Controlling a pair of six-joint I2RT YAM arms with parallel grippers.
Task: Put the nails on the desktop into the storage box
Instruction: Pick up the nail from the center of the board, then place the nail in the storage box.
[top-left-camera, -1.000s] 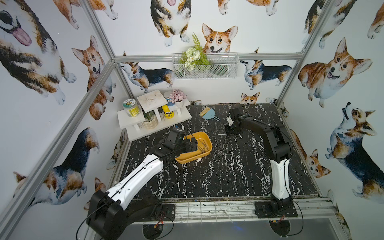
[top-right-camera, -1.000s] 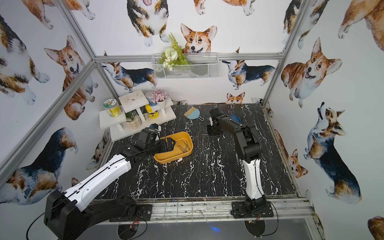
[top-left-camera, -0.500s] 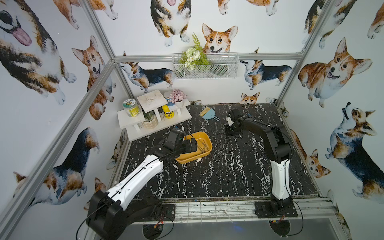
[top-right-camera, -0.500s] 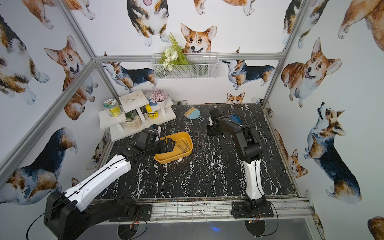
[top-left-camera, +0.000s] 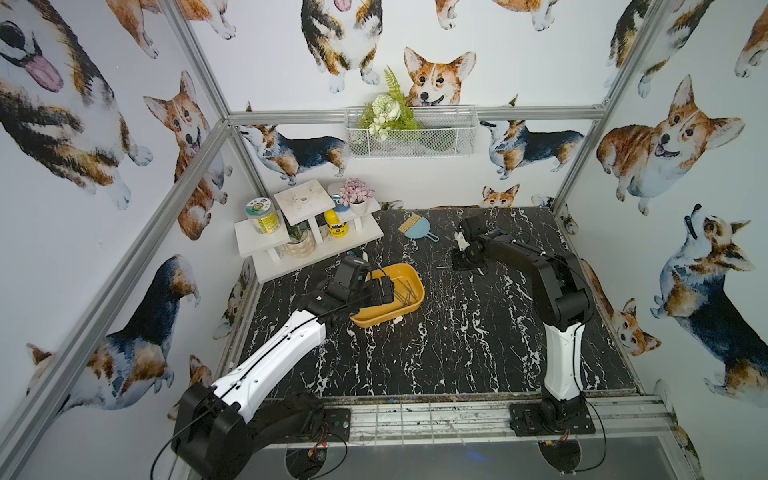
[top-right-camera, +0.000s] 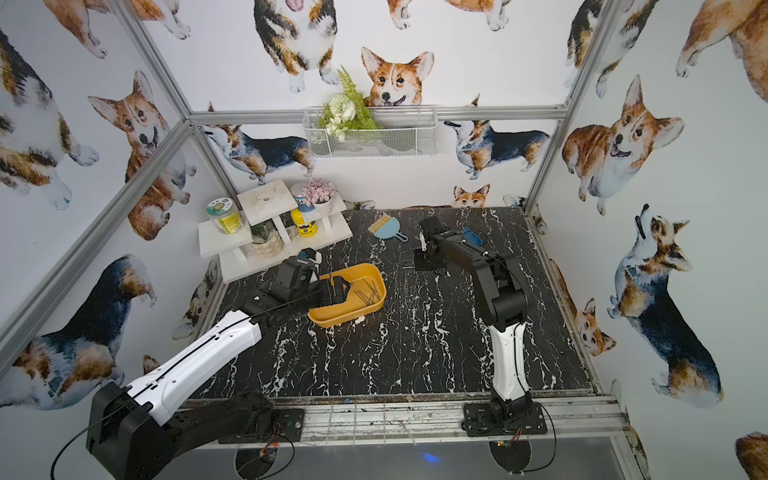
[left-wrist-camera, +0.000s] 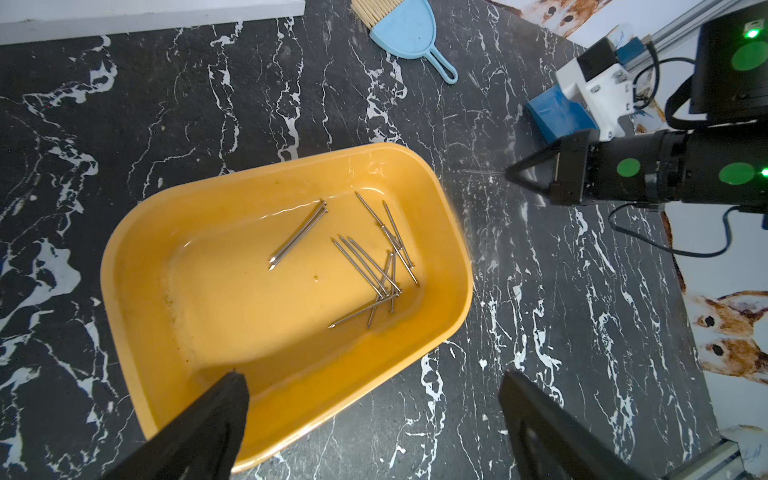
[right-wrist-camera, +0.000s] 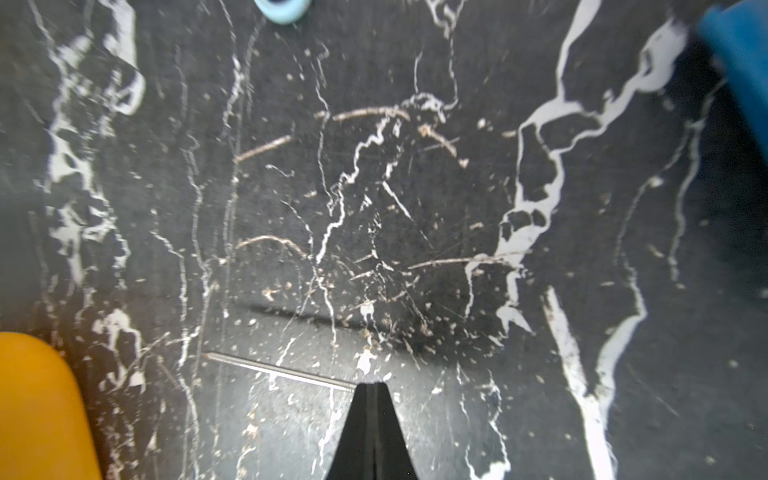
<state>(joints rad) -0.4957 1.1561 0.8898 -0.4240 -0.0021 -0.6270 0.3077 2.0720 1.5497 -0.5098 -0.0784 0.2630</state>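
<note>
- On the counter (top-left-camera: 457, 353), near the right-rear corner of the storage box (left-wrist-camera: 232, 299), one nail (right-wrist-camera: 278, 371) is pinched at one end by the right end effector (right-wrist-camera: 370, 386). The tips are fully together on it and the shaft sticks out toward the box.
- Can't tell if that nail is clear of the counter or just touching it.
- Rest of the nails (left-wrist-camera: 386, 291) already lie in the box: a crossed heap near one end, and a pair apart nearer the middle.
- No other loose nails spotted in both top views. They are thin grey against white veins, so not certain.
- Left end effector (left-wrist-camera: 372, 378) is spread wide and holds nothing. One finger (left-wrist-camera: 224, 399) is over the box interior, the other outside the rim over the counter. Contact with the rim can't be judged.
- Step in hand, my read: carry the pinched nail to the box.
- Doing it well:
  - lift straight up first;
  - keep the squeeze firm, since an end-held nail may pivot;
  - cross the rim with the free tip high enough;
  - let go low over bare box floor so it doesn't bounce out;
  - keep away from the left end effector.
- Counter surface: black marble pattern with white veins, scuffed and crumb-flecked in the right wrist view.
- Further out: a blue dustpan (top-left-camera: 417, 228) near the back, a white tiered shelf (top-left-camera: 316, 245) back-left, and a wire basket (top-left-camera: 411, 137) on the back wall.
- Room: corgi-print walls (top-left-camera: 124, 124) and an aluminium frame (top-left-camera: 519, 113).
</note>
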